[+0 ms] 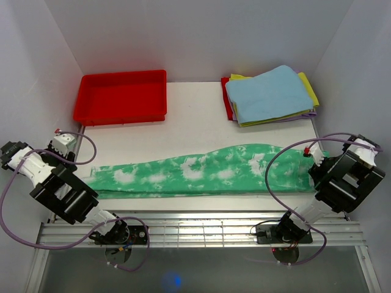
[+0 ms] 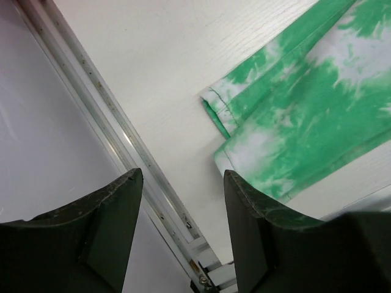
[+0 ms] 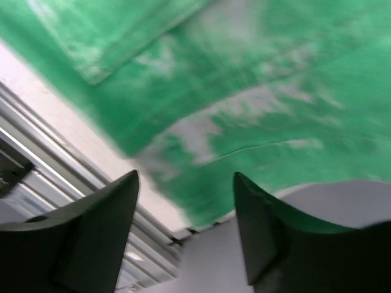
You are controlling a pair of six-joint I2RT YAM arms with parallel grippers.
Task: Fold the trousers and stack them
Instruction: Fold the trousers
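While green tie-dye fabric trousers [image 1: 201,174] lie stretched along near edge of white table [image 1: 195,137], L gripper [image 2: 183,177] by their left hem gapes wide, empty; R gripper [image 3: 186,180] over right end, same. Rectangular red plastic tray [image 1: 122,97] far-left corner; stacked coloured cloths [image 1: 269,94] far-right.

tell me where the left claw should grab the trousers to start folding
Best bet: pinch the stacked leg cuffs at the left end of the trousers, coming down from the left. They lie flat and lengthwise, hems nearest the open left claw.
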